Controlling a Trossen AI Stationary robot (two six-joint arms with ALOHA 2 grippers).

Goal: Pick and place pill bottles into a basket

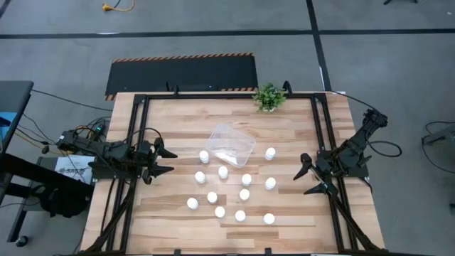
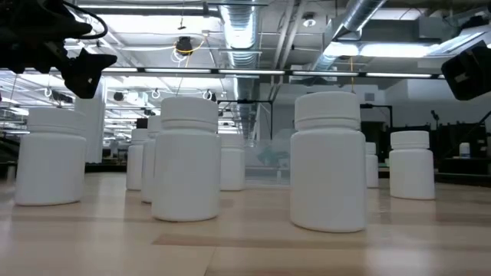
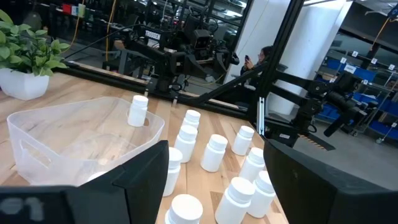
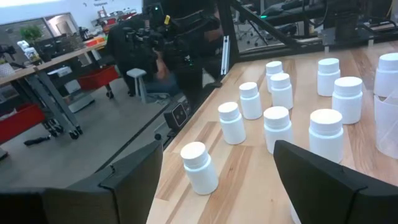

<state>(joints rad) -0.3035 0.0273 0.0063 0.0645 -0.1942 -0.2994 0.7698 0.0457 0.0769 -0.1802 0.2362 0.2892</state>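
My left gripper [image 1: 169,161] hangs over the left edge of the wooden table [image 1: 170,220], its 2 fingers spread apart with nothing between them, pointing toward the middle. My right gripper [image 1: 307,178] hangs over the right side the same way, fingers wide apart and bare, pointing back toward the left. Between the 2 grippers stand the pill bottles [image 1: 223,172], 12 white capped cylinders, all upright and loosely scattered over the middle and near half of the table, none touching either gripper. The nearest to my left gripper is the bottle [image 1: 204,156] beside the basket's left corner; the nearest to my right is the one [image 1: 270,183] just left of its fingertips. The clear plastic basket [image 1: 232,135] sits turned at an angle behind the bottles, closer to my left gripper, with no bottle inside it. A small green potted plant [image 1: 269,97] stands at the far edge.
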